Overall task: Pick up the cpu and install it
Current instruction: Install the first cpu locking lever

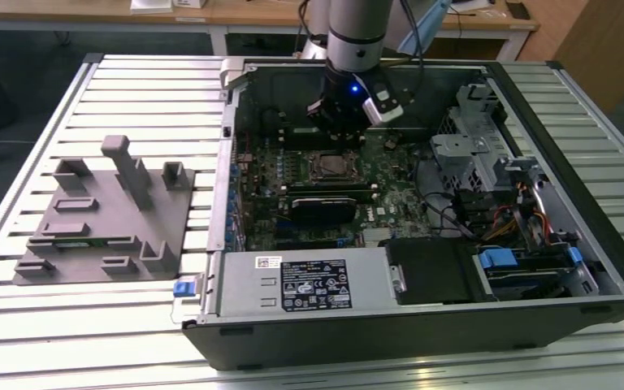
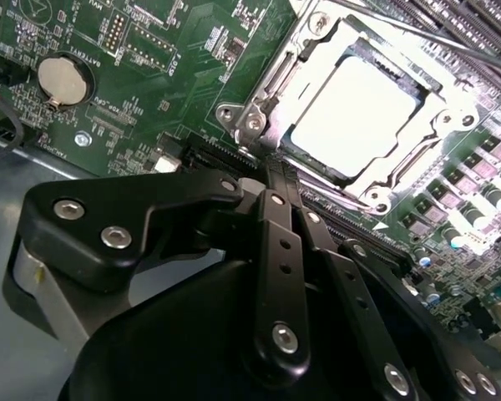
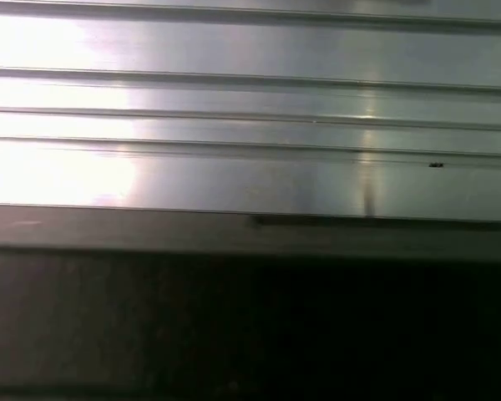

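Slatted aluminium bench (image 1: 95, 325) carries an open computer case (image 1: 572, 244) with its motherboard (image 1: 279, 211) exposed, and a grey fixture (image 1: 106, 227) lies on the exterior view's left. We see the arm reaching down into the far part of the case, its hand (image 1: 340, 122) just above the board. In the second wrist view the hand (image 2: 271, 171) has its black fingers (image 2: 277, 251) drawn together, nothing between them, their tips just beside the socket frame (image 2: 259, 109). The cpu (image 2: 355, 113) — pale and bright — sits flat inside that frame, apparently already seated. We judge the careful way is to keep the hand's tips off the chip's top and clear of the frame's edge — any sideways push could disturb the seating.
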